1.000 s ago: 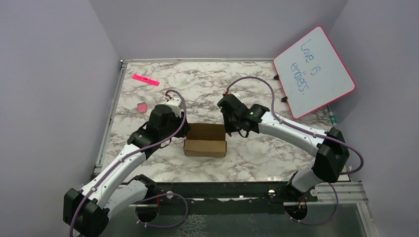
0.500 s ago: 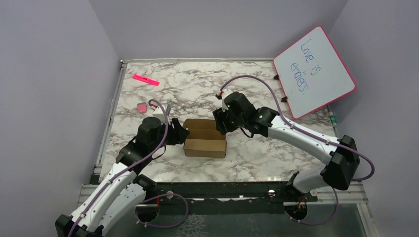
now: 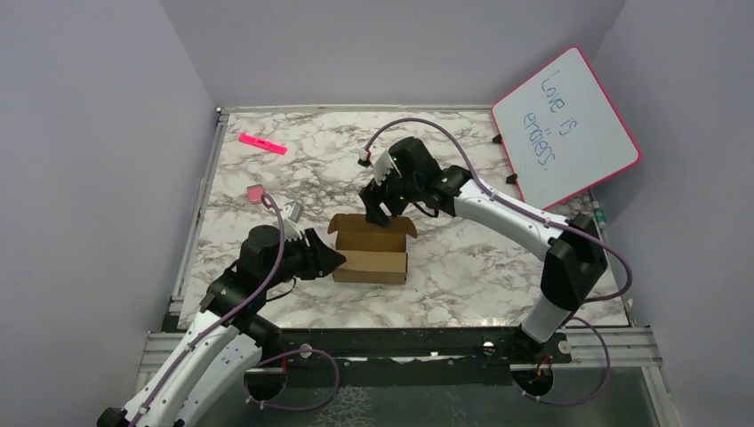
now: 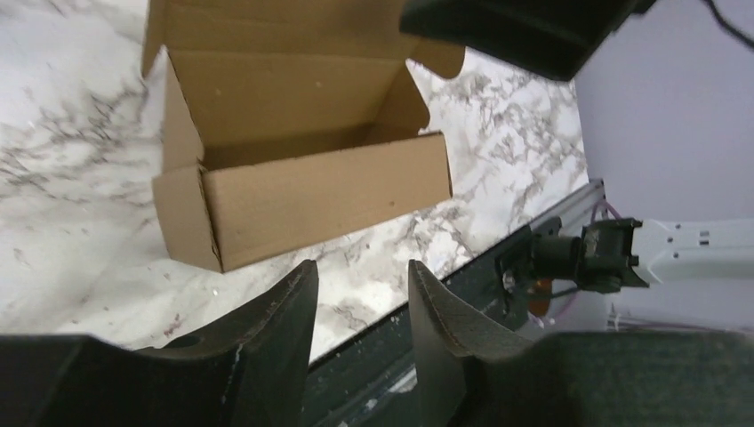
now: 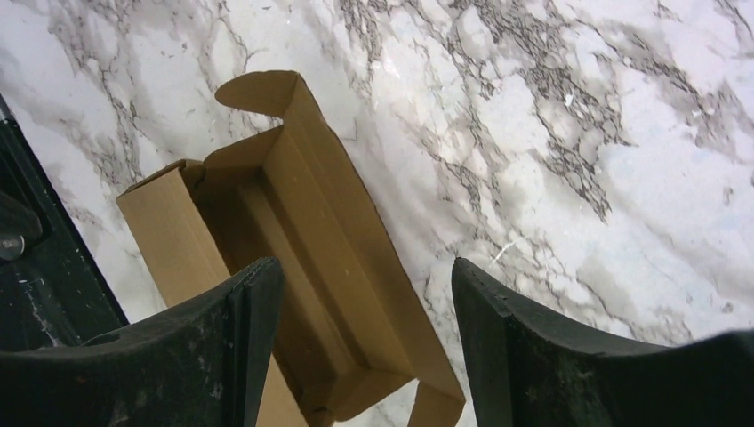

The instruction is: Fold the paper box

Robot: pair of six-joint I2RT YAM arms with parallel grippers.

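Note:
The paper box (image 3: 372, 260) is a small brown cardboard box standing on the marble table (image 3: 462, 267), its top open and its lid flap (image 3: 373, 225) lying back with the side tabs raised. In the left wrist view the paper box (image 4: 311, 191) lies just beyond my left gripper (image 4: 360, 267), which is open and empty. From above, the left gripper (image 3: 332, 259) sits just off the box's left end, apart from it. My right gripper (image 3: 379, 216) hovers over the back flap, open and holding nothing. The right wrist view shows the box's inside (image 5: 302, 258) below the right gripper (image 5: 363, 267).
A pink-framed whiteboard (image 3: 565, 129) leans at the back right. A pink marker (image 3: 263, 143) and a pink eraser (image 3: 257, 193) lie at the left. The table's metal front rail (image 3: 400, 342) runs close in front of the box's near side.
Both grippers have let go of the box's ends and opened. The left arm pulled back toward the near left; the right arm rose and moved left over the back flap. The side tabs sprang up.

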